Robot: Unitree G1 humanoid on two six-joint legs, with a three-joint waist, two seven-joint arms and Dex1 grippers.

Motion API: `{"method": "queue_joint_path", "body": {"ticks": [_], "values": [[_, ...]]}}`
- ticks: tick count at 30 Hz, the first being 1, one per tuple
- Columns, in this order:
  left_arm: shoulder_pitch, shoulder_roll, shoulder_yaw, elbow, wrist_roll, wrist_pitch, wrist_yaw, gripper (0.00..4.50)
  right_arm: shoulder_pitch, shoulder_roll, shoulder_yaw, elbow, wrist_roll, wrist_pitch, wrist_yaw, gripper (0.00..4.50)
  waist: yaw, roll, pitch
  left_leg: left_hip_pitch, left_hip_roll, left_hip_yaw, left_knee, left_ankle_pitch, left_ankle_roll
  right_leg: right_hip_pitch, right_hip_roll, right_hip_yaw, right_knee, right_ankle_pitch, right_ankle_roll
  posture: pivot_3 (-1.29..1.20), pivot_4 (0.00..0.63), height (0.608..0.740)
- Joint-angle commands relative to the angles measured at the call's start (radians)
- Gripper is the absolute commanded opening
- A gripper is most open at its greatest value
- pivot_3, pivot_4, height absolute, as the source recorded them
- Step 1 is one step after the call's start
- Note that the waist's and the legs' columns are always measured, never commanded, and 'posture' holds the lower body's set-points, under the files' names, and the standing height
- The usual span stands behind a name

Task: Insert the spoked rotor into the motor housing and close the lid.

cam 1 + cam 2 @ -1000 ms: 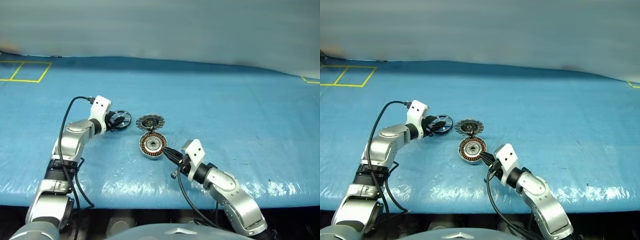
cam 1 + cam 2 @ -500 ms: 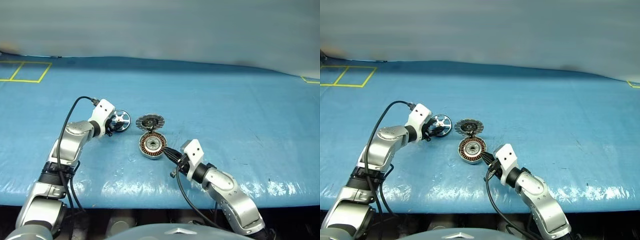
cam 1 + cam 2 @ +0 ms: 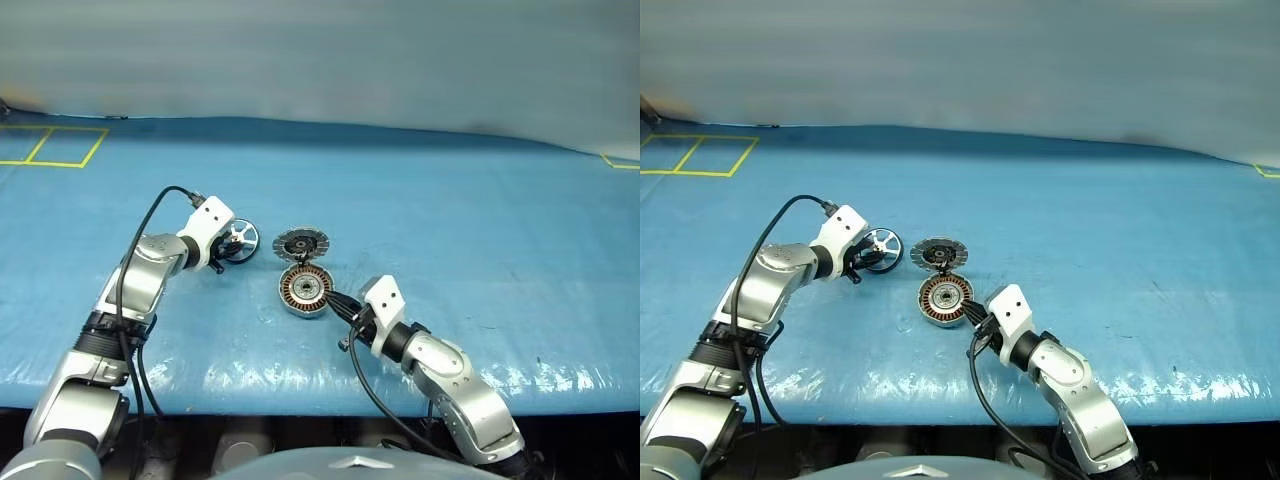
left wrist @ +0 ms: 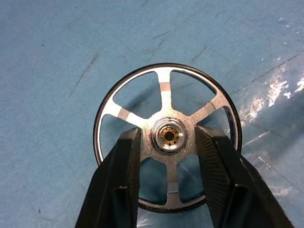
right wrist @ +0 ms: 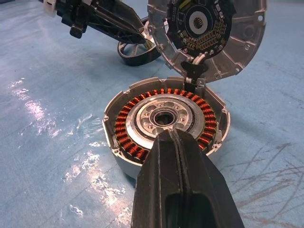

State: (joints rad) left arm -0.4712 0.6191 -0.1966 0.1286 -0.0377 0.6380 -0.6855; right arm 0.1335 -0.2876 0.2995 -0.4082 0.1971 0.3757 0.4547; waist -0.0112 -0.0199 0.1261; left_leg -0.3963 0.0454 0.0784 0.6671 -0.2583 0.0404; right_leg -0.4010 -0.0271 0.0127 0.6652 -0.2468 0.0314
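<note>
While the spoked rotor [image 4: 167, 137] stands on edge on the blue table cover [image 3: 450, 210], its black rim and five silver spokes ring a brassy hub that the left gripper [image 4: 167, 164] straddles, fingers partly open either side (contact unclear). Nearby, the motor housing [image 5: 166, 124] holds copper windings, its segmented lid [image 5: 205, 29] hinged upright. The right gripper [image 5: 178, 142] rests fully closed, empty, at the housing's rim.

Rotor [image 4: 167, 136] black-rimmed, silver-spoked; housing [image 5: 166, 124] copper windings; blue table [image 3: 450, 210]
</note>
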Motion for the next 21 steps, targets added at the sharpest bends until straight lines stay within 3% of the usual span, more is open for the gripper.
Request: {"method": "queue_joint_path", "body": {"ticks": [1, 6, 15, 21], "values": [[0.025, 0.014, -0.045, 0.052, 0.037, 0.044, -0.021, 1.39, -0.003, 0.005, -0.008, -0.022, -0.005, -0.021, -0.006, 0.0, -0.002, 0.0, 0.0, 0.002, 0.0, 0.001, 0.0, 0.0, 0.0, 0.001, -0.001, 0.0, 0.0, 0.0, 0.0, 0.0, 0.15, 0.74], [0.066, 0.012, 0.005, -0.013, 0.027, 0.057, 0.006, 1.39, 0.002, 0.009, -0.006, -0.028, -0.008, -0.02, -0.009, 0.0, -0.006, 0.002, -0.001, 0.002, 0.0, 0.001, -0.002, 0.0, 0.0, 0.001, -0.001, 0.0, 0.0, 0.0, -0.002, 0.0, 0.15, 0.74], [0.176, -0.122, 0.288, -0.29, -0.101, 0.09, 0.182, 1.33, -0.005, 0.01, 0.0, -0.037, -0.008, -0.03, 0.004, 0.0, -0.001, 0.0, 0.0, -0.002, 0.001, 0.0, -0.004, 0.0, 0.0, -0.003, -0.003, 0.0, 0.0, -0.001, -0.003, 0.0, 0.15, 0.74], [0.223, -0.238, 0.447, -0.48, -0.27, 0.031, 0.209, 1.33, -0.012, 0.008, 0.004, -0.029, -0.007, -0.028, 0.014, 0.0, 0.002, -0.003, 0.001, -0.011, 0.0, -0.001, -0.001, 0.0, -0.001, -0.011, -0.004, 0.0, 0.0, 0.003, 0.003, 0.0, 0.15, 0.74]]}}
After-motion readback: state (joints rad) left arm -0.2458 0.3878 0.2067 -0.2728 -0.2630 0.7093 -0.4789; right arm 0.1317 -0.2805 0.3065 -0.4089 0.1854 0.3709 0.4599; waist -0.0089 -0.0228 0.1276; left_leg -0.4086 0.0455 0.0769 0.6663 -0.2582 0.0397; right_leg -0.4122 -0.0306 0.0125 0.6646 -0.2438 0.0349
